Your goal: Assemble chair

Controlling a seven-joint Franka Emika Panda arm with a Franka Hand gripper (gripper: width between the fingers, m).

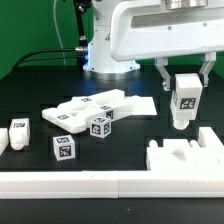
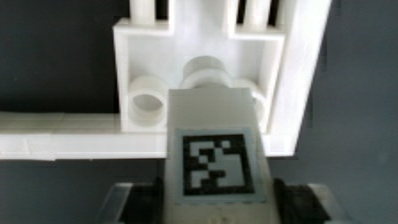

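Observation:
My gripper point(image 1: 184, 88) is shut on a short square white chair block point(image 1: 184, 101) with a black-and-white tag, holding it upright in the air on the exterior view's right. In the wrist view the same block point(image 2: 217, 150) sits between my two dark fingers point(image 2: 135, 200). Just under it, a white notched piece point(image 1: 186, 155) rests on the table against the rail; the wrist view shows that notched piece point(image 2: 196, 45) with slots and a round hole. More chair parts lie to the left: flat slabs point(image 1: 92, 107) and two tagged blocks point(image 1: 100, 127) point(image 1: 63, 148).
The long plain white border rail point(image 1: 80, 184) runs along the near table edge and also shows in the wrist view point(image 2: 54, 135). Another small tagged part point(image 1: 20, 130) stands at the far left. The robot base point(image 1: 105, 45) and black cables are at the back.

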